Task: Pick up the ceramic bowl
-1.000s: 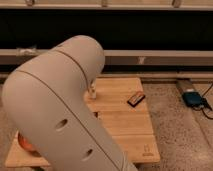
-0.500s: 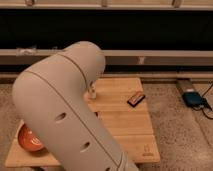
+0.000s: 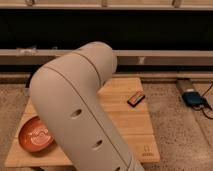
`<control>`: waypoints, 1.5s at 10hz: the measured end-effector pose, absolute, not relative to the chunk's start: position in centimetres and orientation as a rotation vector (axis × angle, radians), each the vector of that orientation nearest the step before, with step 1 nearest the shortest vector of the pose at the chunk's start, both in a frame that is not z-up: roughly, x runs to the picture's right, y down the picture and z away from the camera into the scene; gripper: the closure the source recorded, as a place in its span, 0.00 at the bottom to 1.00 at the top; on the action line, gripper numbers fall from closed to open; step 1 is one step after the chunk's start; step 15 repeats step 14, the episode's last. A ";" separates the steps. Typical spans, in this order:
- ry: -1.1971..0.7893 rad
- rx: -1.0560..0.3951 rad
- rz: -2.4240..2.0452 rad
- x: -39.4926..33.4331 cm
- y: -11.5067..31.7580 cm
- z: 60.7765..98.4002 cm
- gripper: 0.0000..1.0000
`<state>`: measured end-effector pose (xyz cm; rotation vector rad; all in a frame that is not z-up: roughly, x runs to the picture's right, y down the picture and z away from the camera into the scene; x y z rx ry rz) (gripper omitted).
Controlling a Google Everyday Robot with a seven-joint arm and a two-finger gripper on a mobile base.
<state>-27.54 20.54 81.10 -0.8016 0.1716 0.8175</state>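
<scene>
The bowl (image 3: 36,134) lies lower left on the board (image 3: 125,120); the gripper (hidden behind the arm (image 3: 75,110)) is out of view.

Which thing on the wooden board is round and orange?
The ceramic bowl, at the board's left front corner. The other thing, a small packet toward the right, is dark and rectangular. The gripper is out of sight behind the big arm.
</scene>
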 end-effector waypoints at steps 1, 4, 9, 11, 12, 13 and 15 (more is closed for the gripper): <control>0.161 -0.808 0.818 -27.5 20.6 80.9 0.99; 0.098 -0.854 0.837 -27.1 19.5 79.2 1.00; -0.006 -0.922 0.827 -27.4 15.4 74.9 1.00; -0.052 -0.941 0.799 -28.0 14.8 73.8 1.00; -0.070 -0.954 0.790 -28.2 14.6 73.5 1.00; -0.072 -0.956 0.792 -28.1 14.5 73.5 1.00; -0.072 -0.956 0.791 -28.1 14.6 73.6 1.00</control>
